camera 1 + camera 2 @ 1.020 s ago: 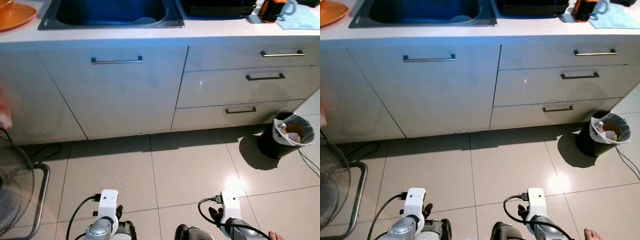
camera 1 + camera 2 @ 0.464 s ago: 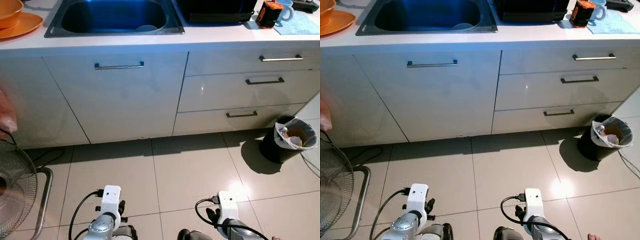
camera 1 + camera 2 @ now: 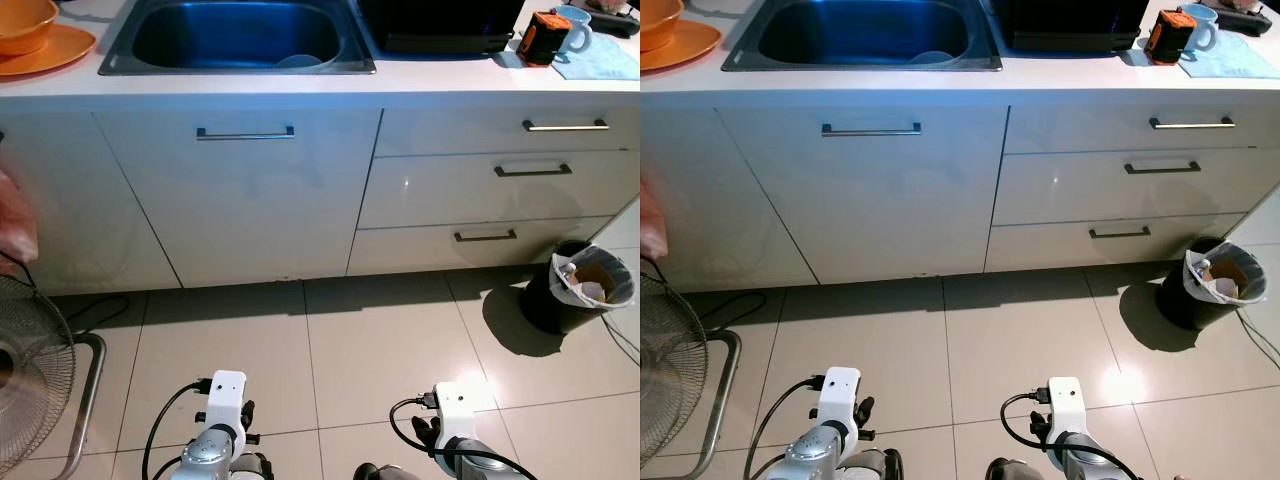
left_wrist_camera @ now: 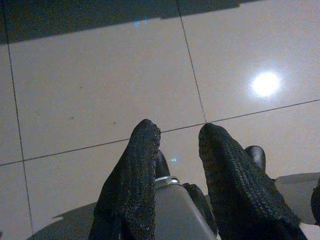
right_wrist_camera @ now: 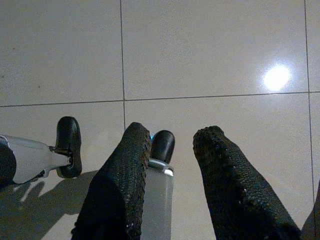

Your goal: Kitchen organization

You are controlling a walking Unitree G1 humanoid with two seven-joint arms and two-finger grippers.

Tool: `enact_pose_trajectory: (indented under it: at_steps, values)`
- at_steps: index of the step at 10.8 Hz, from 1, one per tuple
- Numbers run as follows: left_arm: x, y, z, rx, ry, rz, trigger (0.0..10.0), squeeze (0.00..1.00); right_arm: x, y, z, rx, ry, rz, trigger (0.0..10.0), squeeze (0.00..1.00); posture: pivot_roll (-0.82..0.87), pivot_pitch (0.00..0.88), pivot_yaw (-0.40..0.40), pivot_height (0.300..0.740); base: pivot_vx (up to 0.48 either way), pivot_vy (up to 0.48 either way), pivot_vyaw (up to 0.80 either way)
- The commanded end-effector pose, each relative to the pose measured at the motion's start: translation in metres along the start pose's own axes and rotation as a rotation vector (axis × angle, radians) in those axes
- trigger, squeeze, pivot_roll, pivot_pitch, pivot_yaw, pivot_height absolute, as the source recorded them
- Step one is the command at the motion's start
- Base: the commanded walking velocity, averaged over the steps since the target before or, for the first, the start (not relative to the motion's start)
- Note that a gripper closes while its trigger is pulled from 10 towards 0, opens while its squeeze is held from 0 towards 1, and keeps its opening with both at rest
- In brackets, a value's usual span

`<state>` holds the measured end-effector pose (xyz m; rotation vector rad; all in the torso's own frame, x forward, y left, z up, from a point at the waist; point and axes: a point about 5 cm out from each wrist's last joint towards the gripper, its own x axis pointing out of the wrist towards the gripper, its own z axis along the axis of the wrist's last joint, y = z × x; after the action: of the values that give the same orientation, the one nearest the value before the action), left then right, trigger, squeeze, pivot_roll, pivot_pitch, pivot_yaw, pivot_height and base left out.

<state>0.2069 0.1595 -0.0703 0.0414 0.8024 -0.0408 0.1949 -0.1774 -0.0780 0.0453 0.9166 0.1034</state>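
Note:
A white kitchen counter (image 3: 420, 82) runs across the top of the eye views, with a steel sink (image 3: 240, 35) holding a pale dish. To its left stand an orange bowl and plate (image 3: 40, 40). On its right are a black appliance (image 3: 440, 25), an orange-and-black boxy object, a blue mug (image 3: 577, 28) and a blue cloth (image 3: 605, 60). Both arms hang low over the tiled floor. My left gripper (image 4: 180, 132) is open and holds nothing. The right gripper (image 5: 172, 135) is the same, fingers apart above the tiles.
Below the counter are a cabinet door (image 3: 245, 190) and three drawers (image 3: 530, 170). A black bin (image 3: 590, 290) with a white liner stands on the floor at the right. A floor fan (image 3: 30, 380) and a cable sit at the left, with something pink (image 3: 15, 225) above it.
The whole picture has shifted downward, so the camera has tilted up and more of the countertop shows. Both arms hang as before.

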Motion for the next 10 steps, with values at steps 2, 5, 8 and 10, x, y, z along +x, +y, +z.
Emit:
enact_pose_trajectory:
  at_steps: [2,5,8,10]
  values:
    - [-0.001,-0.005,-0.004,0.01,0.012,-0.005,10.0,0.0,-0.002,-0.005,-0.005,-0.007,0.024,-0.007,10.0,0.0,0.06,0.092,-0.045,0.723,0.0,0.0,0.0]
    - [0.001,-0.003,0.004,0.003,-0.008,0.006,10.0,0.0,0.0,-0.003,0.002,-0.008,0.009,-0.001,10.0,0.0,0.07,0.139,-0.05,0.723,0.0,0.0,0.0]
    - [0.0,0.0,0.002,-0.007,-0.007,0.019,10.0,0.0,-0.002,-0.003,-0.006,0.011,0.029,-0.012,10.0,0.0,0.07,0.173,-0.043,0.723,0.0,0.0,0.0]
    - [0.001,-0.005,0.011,-0.008,-0.03,0.018,10.0,0.0,-0.001,-0.003,-0.005,0.014,0.025,-0.011,10.0,0.0,0.07,0.207,-0.05,0.723,0.0,0.0,0.0]
